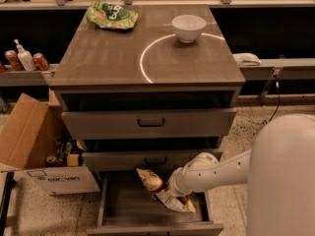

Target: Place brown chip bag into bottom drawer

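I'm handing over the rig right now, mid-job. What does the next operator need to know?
Gripper: low inside the open bottom drawer, right against the brown chip bag.
Bag: tilted over the drawer floor, right of middle, not lying flat.
Done: drawer open, bag inside it.
Left: make sure the bag is let go and resting, then lift the arm out.

1 arm [221,170] in view, white, entering from the near right. Its bulky upper segment [283,176] fills the near right corner. From there a slimmer forearm runs left and slightly downward. The rounded wrist joint [197,173] sits low, just right of centre. The tool [171,194] lies beyond the wrist, low at near centre, angled down and to the left, largely hidden by the wrist housing.
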Action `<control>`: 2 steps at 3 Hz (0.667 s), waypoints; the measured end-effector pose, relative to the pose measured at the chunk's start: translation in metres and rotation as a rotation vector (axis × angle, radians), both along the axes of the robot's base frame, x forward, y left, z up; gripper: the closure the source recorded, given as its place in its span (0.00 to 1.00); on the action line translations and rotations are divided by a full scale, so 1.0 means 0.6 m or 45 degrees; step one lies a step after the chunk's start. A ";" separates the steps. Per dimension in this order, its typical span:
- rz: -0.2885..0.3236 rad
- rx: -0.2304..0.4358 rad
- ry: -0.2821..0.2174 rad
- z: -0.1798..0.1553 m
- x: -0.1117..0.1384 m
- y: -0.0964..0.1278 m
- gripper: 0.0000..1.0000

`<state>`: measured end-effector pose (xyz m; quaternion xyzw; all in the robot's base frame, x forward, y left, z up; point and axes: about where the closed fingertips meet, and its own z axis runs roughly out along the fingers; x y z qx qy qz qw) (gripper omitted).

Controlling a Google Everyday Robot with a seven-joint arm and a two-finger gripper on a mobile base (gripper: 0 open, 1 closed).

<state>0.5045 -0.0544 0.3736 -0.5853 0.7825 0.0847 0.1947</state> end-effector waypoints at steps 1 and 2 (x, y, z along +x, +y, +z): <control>-0.013 0.079 0.017 -0.047 0.003 0.023 1.00; -0.031 0.130 0.042 -0.081 0.001 0.033 0.81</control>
